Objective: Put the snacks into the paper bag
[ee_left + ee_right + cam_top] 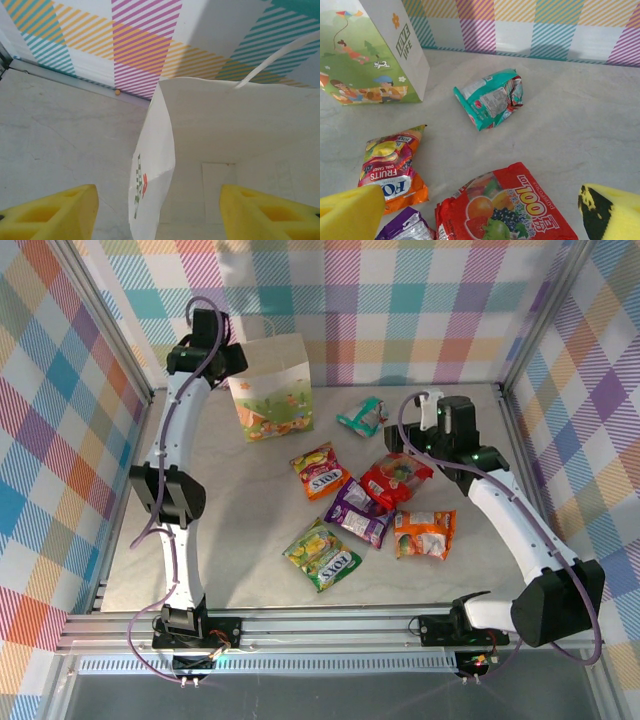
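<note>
Two hands, both spread and empty. The left hand [160, 212] straddles a side wall of the paper bag [225, 115] without touching it. One yellow finger [50, 212] is over bare tabletop [65, 135], the other over the bag's open mouth, and the striped wall stands close behind. The right hand [480, 215] is wide open above the red packet [520, 205]. In the top view the bag stands upright at upper left. The snacks [322, 553] lie at centre and the teal packet [362, 415] lies apart, near the bag.

Plaid walls [420, 300] surround a pale tabletop [250, 530].
</note>
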Controlling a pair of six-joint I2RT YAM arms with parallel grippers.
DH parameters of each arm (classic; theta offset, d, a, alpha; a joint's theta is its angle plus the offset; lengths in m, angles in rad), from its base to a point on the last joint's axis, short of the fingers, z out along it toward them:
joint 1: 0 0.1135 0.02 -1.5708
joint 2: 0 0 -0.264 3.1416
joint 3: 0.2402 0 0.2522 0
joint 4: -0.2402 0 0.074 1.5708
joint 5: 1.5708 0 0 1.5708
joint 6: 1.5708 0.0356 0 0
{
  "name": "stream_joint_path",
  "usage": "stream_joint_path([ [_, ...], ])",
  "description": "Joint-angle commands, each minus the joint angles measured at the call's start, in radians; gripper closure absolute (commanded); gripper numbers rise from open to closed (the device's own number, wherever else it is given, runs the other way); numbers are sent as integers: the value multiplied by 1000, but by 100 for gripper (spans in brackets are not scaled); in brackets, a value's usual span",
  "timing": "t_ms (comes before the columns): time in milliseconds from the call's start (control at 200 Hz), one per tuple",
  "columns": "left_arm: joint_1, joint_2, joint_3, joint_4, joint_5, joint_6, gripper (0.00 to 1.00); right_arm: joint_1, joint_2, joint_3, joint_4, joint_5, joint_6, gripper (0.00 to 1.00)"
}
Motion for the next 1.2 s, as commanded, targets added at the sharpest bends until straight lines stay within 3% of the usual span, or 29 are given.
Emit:
stream_joint_path([
  [0, 11, 24, 46, 26, 23, -18, 37, 9, -29, -9, 0, 17, 13, 1],
  [470, 31, 77, 49, 62, 84, -63, 51, 40, -19, -41, 17, 49, 16, 1],
  [760, 39, 86, 61, 54, 102, -86, 73, 48, -14, -56, 24, 67, -1, 1],
  [930, 47, 79, 61, 39, 132, -102, 94, 49, -11, -63, 23, 67, -7, 1],
  [1195, 51, 40, 60, 1, 159, -113, 100, 53, -15, -71, 25, 65, -9, 1],
])
